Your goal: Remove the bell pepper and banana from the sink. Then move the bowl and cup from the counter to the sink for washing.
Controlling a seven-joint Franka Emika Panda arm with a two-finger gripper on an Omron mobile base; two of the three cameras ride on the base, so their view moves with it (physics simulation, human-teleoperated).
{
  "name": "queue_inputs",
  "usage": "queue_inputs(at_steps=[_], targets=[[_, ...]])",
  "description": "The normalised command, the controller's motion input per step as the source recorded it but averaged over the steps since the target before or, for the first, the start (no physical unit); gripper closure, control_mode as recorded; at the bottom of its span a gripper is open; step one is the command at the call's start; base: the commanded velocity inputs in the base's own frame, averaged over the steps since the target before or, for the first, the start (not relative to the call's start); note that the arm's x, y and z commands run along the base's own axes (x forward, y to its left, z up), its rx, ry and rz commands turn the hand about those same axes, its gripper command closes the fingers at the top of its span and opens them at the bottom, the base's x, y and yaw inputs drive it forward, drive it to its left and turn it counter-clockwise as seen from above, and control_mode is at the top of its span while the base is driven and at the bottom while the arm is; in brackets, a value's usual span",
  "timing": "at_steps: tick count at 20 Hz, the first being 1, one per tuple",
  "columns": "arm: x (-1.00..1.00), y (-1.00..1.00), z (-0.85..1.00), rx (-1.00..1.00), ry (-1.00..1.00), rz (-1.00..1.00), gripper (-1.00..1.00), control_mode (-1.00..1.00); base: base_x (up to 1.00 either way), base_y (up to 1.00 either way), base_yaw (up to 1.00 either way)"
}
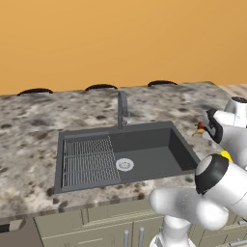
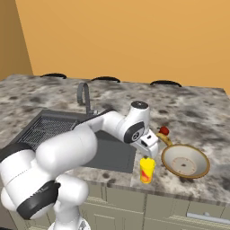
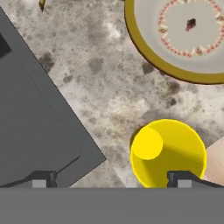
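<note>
The sink lies empty of produce, so the washing-up comes next. The bowl waits on the counter. The cup stands beside it, the spread gripper hovering above, probably lining up a grasp.

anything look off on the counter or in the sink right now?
Nothing stands out. The cup stands upright on the counter near its front edge, the bowl sits flat beside it, and the bell pepper lies behind the bowl. No spill or damage shows around the sink.
</note>
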Motion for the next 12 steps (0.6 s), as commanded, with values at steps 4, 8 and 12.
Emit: queue_inputs(at_steps=[4,8,12], targets=[[-0.15,0.05,-0.02,0.0,0.0,-0.05,-1.0,-1.0,0.0,0.0,0.0],[-0.15,0.06,-0.03,0.0,0.0,-0.05,-1.0,-1.0,0.0,0.0,0.0],[-0.08,0.07,-0.06,0.0,0.0,-0.04,-1.0,-1.0,0.0,0.0,0.0]])
